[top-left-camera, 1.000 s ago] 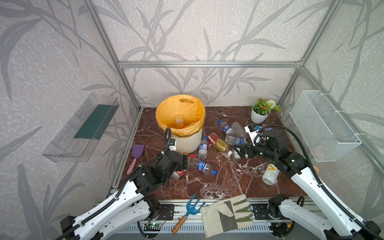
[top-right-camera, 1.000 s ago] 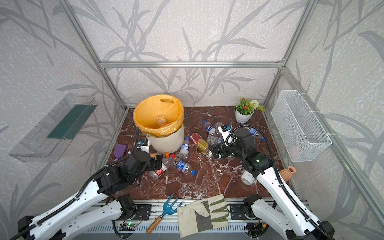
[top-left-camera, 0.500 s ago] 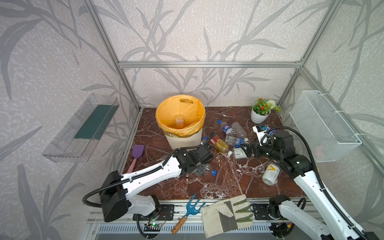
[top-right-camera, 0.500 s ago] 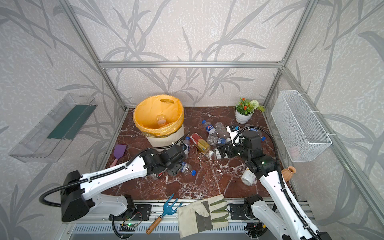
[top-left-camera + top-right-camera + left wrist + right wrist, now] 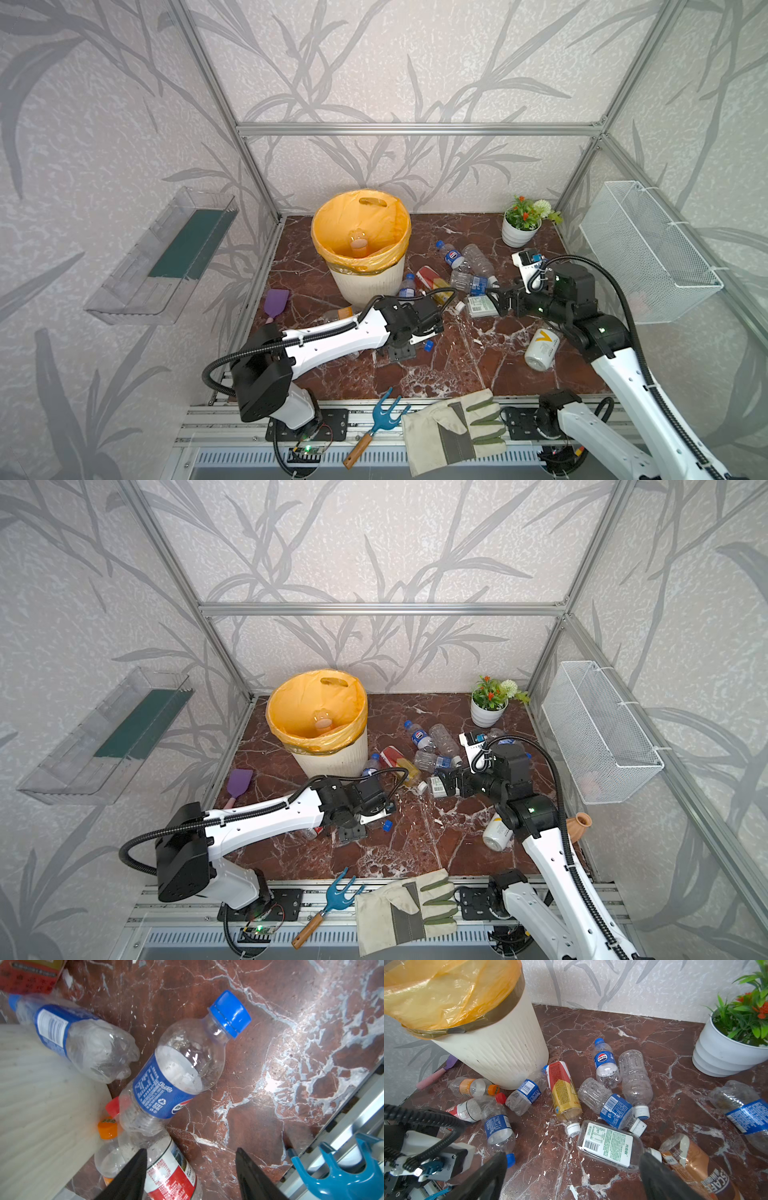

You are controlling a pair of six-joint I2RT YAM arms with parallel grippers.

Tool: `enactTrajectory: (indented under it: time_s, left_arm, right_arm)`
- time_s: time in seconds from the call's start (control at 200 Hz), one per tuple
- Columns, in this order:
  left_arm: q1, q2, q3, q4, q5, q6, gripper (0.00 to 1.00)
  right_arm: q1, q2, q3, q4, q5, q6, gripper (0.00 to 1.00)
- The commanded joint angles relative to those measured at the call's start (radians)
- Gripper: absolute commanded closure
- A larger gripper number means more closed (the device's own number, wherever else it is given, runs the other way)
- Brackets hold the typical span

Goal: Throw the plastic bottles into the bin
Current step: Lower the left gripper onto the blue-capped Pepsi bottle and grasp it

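The bin (image 5: 365, 282), cream with an orange bag, holds one bottle (image 5: 358, 245). Several plastic bottles lie on the marble floor beside it. My left gripper (image 5: 191, 1149) is low by the bin's foot, jaws apart. A red-and-white-labelled bottle (image 5: 172, 1172) lies below and to the left, clear of both fingers. A blue-capped Pepsi bottle (image 5: 176, 1076) lies just ahead. My right gripper (image 5: 574, 1155) stands wide open above the floor. A flat bottle with a green-and-white label (image 5: 608, 1145) sits by one fingertip, and a brown coffee bottle (image 5: 695, 1165) lies just beyond.
A white flower pot (image 5: 519, 232) stands at the back right and a wire basket (image 5: 648, 249) hangs on the right wall. A white can (image 5: 540, 349), a purple spatula (image 5: 275, 301), a blue garden fork (image 5: 384, 415) and a glove (image 5: 453, 424) lie around.
My left arm has reached from the front left towards the bottles by the bin, and its jaws have narrowed. The right gripper has shifted slightly right and stayed open.
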Motion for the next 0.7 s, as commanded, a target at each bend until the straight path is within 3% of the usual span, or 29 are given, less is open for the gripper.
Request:
enactTrajectory:
  time_s: [0.0, 0.21, 0.375, 0.695]
  left_arm:
    - [0.007, 0.004, -0.025, 0.061, 0.030, 0.196, 0.32]
    - [0.035, 0.039, -0.028, 0.133, 0.056, 0.255, 0.32]
    - [0.040, 0.118, -0.013, 0.145, 0.048, 0.252, 0.36]
    - [0.066, 0.174, 0.017, 0.167, 0.046, 0.262, 0.38]
  right_arm:
    - [-0.009, -0.015, -0.011, -0.003, -0.017, -0.004, 0.01]
    - [-0.033, -0.026, -0.029, -0.003, -0.009, -0.008, 0.01]
    - [-0.105, -0.028, -0.030, 0.005, -0.072, -0.008, 0.01]
    - [-0.122, -0.047, -0.065, 0.023, -0.019, -0.004, 0.01]
